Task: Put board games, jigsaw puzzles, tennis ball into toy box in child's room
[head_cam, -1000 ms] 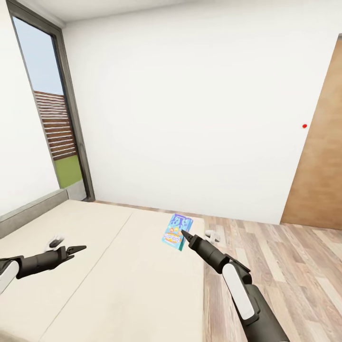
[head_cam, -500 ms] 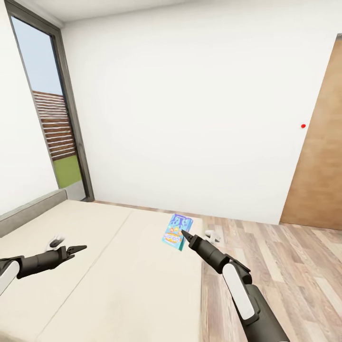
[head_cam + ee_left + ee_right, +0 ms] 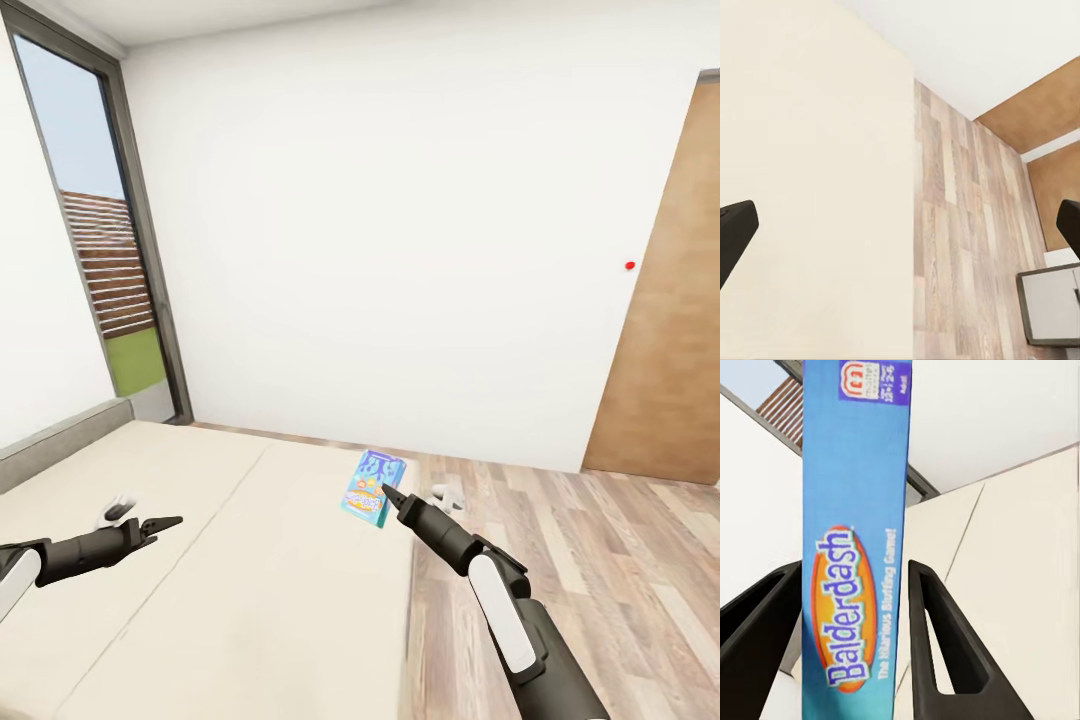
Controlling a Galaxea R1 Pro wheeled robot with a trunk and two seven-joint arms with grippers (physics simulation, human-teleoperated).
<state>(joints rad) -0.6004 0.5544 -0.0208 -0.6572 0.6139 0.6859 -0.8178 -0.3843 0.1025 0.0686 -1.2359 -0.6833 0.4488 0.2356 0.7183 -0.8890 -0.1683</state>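
Camera has panned right: door (image 3: 668,300) and window (image 3: 100,250) slid left in frame, arms unchanged relative to it. Right gripper (image 3: 387,494) stays clamped on the blue game (image 3: 373,487), held upright at centre frame over the bed (image 3: 200,560) edge; left gripper (image 3: 172,520) hangs spread and empty. Likely turning toward the table.

Blue board game (image 3: 855,547) cut off top, bottom; bed (image 3: 230,600) cropped.

Both arms dark grey with white forearm panels, left claw (image 3: 168,522) and right claw (image 3: 388,493) ending in slim black pointed fingers.
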